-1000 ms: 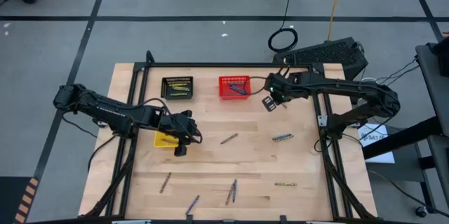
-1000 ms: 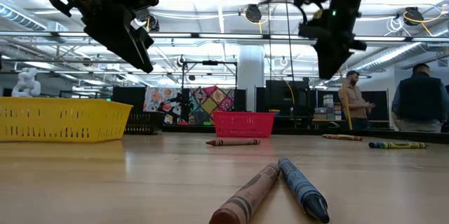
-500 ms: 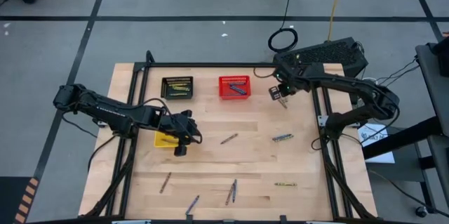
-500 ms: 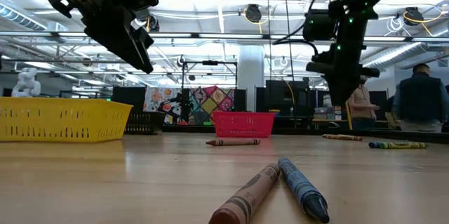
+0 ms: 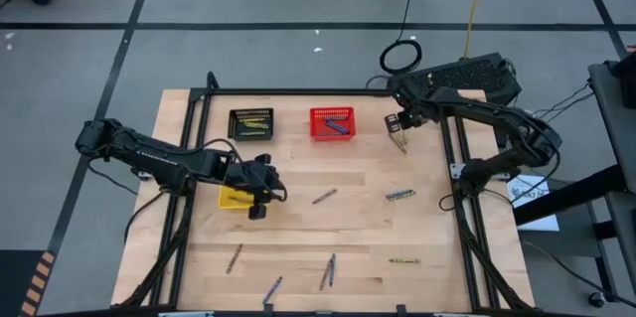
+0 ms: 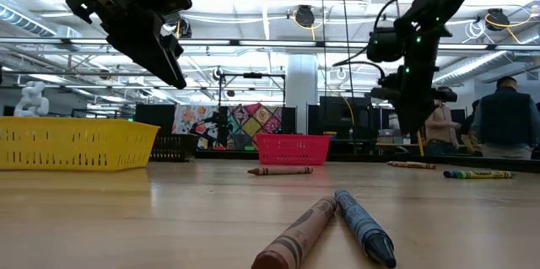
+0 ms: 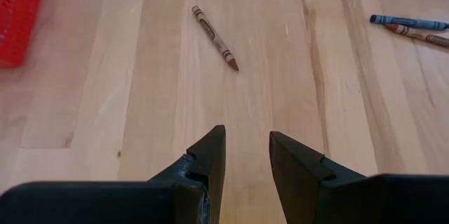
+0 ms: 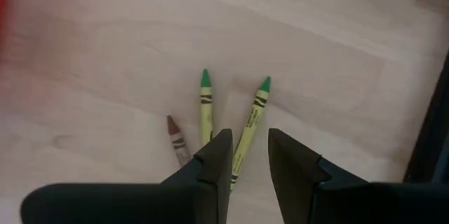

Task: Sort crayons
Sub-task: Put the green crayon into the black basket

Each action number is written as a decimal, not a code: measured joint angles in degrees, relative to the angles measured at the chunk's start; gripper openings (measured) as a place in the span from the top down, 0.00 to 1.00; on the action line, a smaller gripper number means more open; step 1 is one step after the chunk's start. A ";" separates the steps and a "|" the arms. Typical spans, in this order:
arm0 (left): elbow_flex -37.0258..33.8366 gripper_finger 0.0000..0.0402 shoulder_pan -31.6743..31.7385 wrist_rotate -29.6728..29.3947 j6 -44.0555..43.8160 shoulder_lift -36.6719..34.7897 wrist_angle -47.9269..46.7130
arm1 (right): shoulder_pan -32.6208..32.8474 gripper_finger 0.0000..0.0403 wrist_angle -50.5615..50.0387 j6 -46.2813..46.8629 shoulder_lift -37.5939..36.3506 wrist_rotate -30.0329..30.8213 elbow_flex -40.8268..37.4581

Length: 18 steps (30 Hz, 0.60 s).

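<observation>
Your right gripper (image 5: 406,118) has come down just right of the red basket (image 5: 332,123), fingers slightly apart and empty, now over three crayons (image 8: 203,108) near the table's far edge: likely your next pick. Left gripper (image 5: 260,198) waits, parted, by the yellow basket (image 5: 233,199).

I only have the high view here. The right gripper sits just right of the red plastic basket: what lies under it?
Observer: Its wrist view shows two yellow-green wax crayons and a brown wax crayon on the wood ahead of the right gripper.
Operator: Fingers open?
Observer: Open, nothing between them.
Operator: Left gripper height?
Observer: The low view shows the left gripper well above the wooden table, fingers open.
</observation>
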 joint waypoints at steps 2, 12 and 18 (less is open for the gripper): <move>0.00 0.72 0.00 -0.01 -1.23 -0.01 -0.02 | -0.35 0.78 0.41 -0.81 1.60 -1.15 0.00; 0.00 0.72 0.00 0.00 -1.46 -0.01 -0.02 | -0.71 0.72 1.93 -0.57 8.49 -0.98 0.00; 0.00 0.72 0.00 0.00 -1.44 0.02 -0.02 | -1.49 0.72 2.03 0.95 9.59 -0.70 0.00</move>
